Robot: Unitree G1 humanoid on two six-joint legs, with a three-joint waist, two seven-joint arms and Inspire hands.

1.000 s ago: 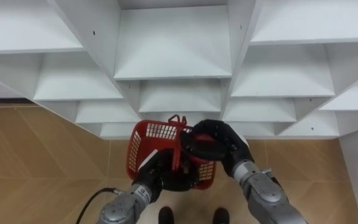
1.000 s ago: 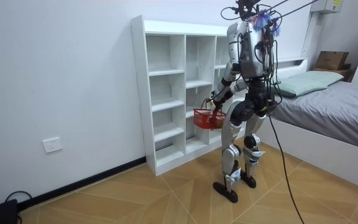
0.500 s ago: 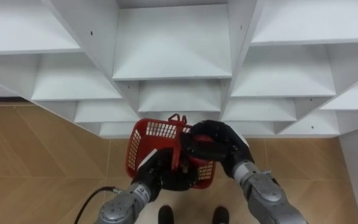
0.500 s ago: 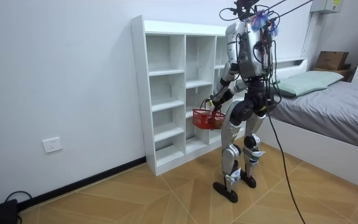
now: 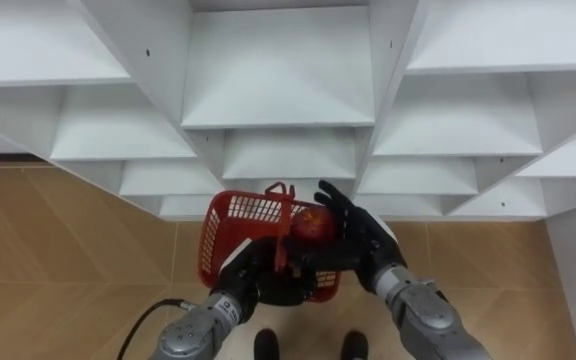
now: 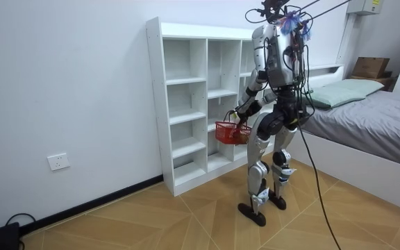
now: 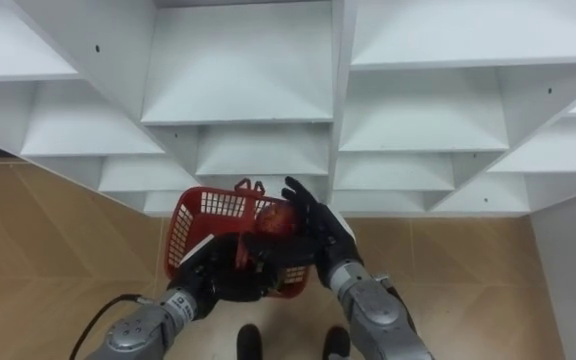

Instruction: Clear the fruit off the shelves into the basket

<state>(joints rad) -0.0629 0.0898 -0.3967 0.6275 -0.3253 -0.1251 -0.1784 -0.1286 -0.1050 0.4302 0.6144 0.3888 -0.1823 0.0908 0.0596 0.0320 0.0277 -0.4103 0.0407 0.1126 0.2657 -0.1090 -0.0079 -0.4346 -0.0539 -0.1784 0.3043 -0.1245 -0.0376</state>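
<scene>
White closet ahead; fruit lies at nine o'clock of right hand, fingers spread wide, over basket that left hand seemingly grips.

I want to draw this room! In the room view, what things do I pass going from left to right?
Socket → closet → bed. The red basket hangs in front of the closet, so it has no clear place in the order.
</scene>
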